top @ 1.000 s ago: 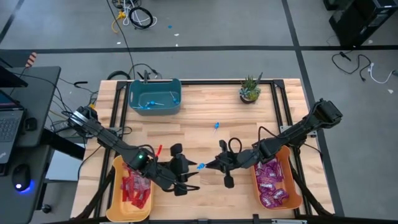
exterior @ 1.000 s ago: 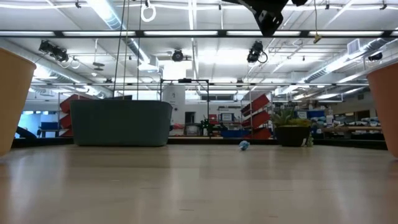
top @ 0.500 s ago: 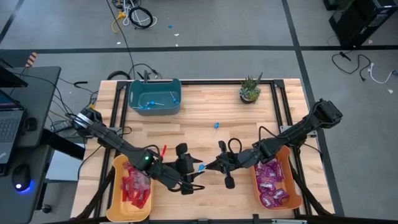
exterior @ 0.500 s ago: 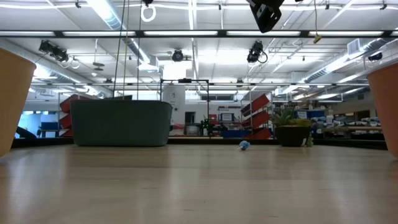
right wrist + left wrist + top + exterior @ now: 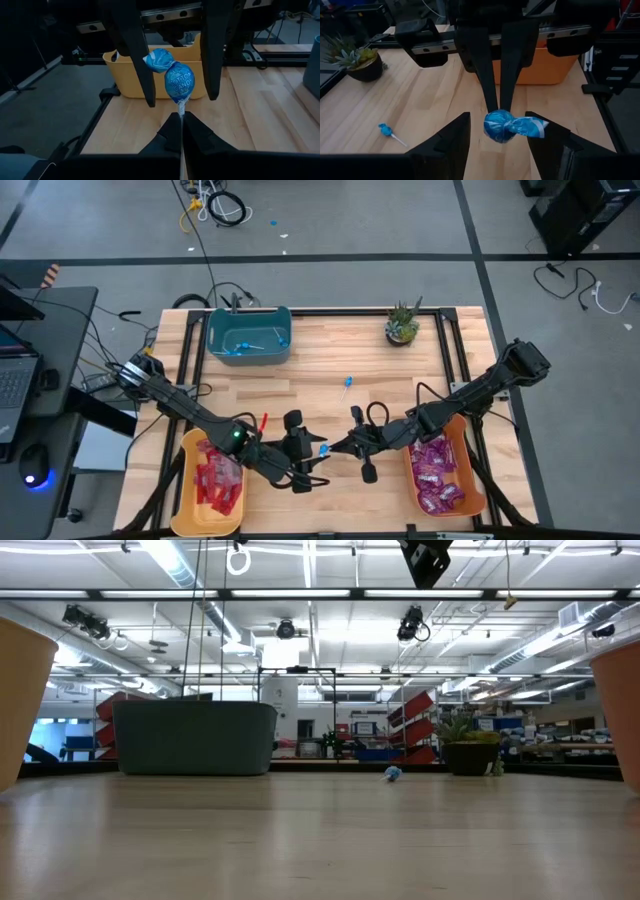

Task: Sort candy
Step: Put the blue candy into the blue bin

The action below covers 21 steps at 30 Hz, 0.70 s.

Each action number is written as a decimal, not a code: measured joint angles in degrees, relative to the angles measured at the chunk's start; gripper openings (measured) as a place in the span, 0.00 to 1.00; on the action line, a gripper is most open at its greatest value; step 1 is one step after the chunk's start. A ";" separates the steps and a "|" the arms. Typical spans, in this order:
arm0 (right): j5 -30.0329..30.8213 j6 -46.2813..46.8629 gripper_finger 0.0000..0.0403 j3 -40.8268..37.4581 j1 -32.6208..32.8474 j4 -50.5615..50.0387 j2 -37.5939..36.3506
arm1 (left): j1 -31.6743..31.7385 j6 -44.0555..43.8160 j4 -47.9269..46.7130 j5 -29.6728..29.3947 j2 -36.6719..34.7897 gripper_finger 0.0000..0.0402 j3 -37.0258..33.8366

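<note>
Blue foil marks the lollipop point(image 5: 172, 75) we are handing over: a round head with a twisted wrapper tail, printed lettering faintly visible. We have the right gripper point(image 5: 181, 131) pinched shut on its thin white stick, holding the sweet aloft over the middle of the near table edge, between the yellow bin point(image 5: 213, 480) of red packets and the orange bin point(image 5: 440, 470) of purple ones. The stick's long axis runs from the right fingers toward the left arm. Our left gripper point(image 5: 499, 134) stands wide apart and empty, one finger on either side of the head, not yet touching. A second lollipop point(image 5: 347, 384) lies on the table, well apart, toward the potted plant.
</note>
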 joint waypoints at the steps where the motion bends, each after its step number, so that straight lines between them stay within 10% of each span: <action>1: 0.00 0.01 0.00 0.00 0.00 -0.01 0.00 | 0.00 0.00 0.00 0.01 0.00 0.48 0.00; 21: 0.00 -0.01 0.04 0.00 0.00 -0.12 0.00 | 0.04 0.19 -0.09 0.21 0.00 0.22 0.00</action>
